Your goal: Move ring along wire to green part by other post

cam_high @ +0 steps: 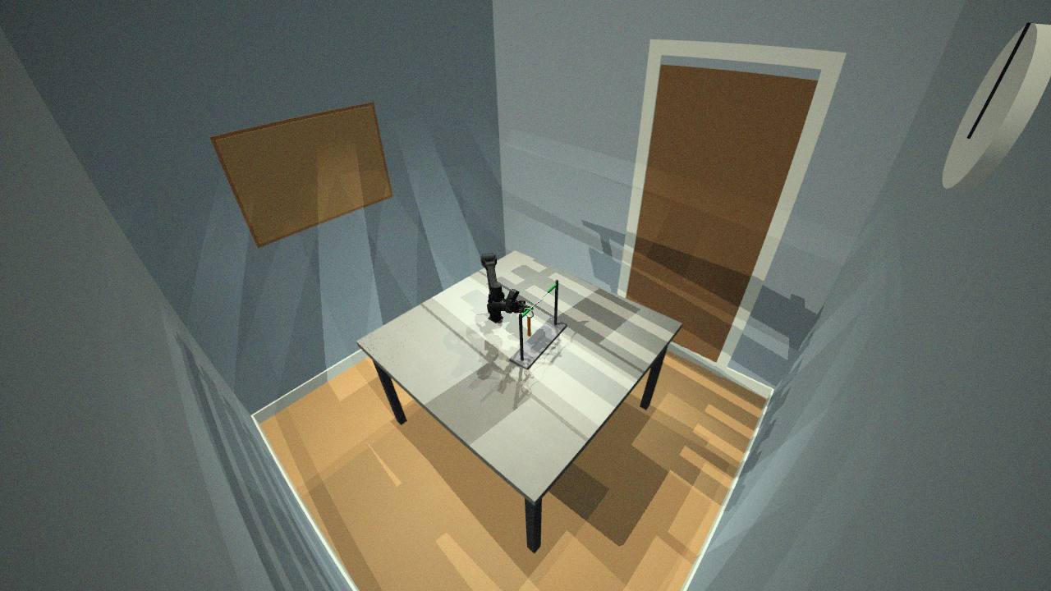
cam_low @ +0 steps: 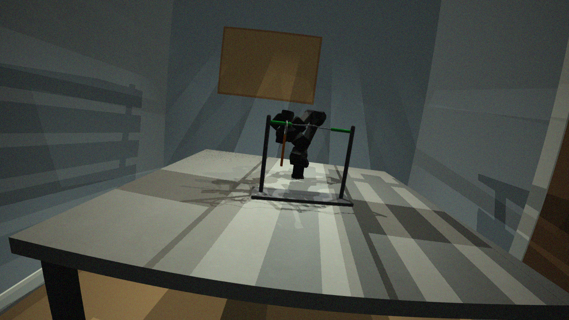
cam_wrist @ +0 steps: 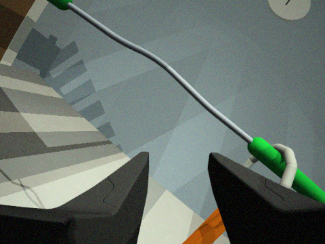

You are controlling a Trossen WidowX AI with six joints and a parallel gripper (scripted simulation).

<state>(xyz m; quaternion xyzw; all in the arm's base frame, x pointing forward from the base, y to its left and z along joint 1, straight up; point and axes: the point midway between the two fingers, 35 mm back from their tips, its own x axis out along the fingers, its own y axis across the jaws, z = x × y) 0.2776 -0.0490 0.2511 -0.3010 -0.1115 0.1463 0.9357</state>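
Observation:
The pale ring (cam_low: 286, 127) (cam_wrist: 290, 166) hangs around the near green part (cam_low: 276, 122) (cam_wrist: 309, 186), by the left post (cam_low: 264, 155) (cam_high: 521, 341) in the exterior view. Its orange handle (cam_high: 529, 325) (cam_low: 283, 149) (cam_wrist: 203, 231) hangs down. My gripper (cam_wrist: 179, 160) is open and empty, on the robot-base side of the wire, close to the ring. In the wrist view the right finger covers the ring's lower part and the handle's top; the handle passes beyond the fingers. Contact cannot be told. The other green part (cam_high: 553, 288) (cam_low: 341, 130) (cam_wrist: 60, 3) is by the other post (cam_high: 556, 302) (cam_low: 346, 163).
The thin grey wire (cam_low: 310, 125) (cam_wrist: 183, 83) bends between the green parts and crosses the wrist view above the fingertips. The posts stand on a dark base plate (cam_low: 302, 200) on the table (cam_high: 470, 411) (cam_low: 159, 238). The arm stands behind the wire in the exterior view.

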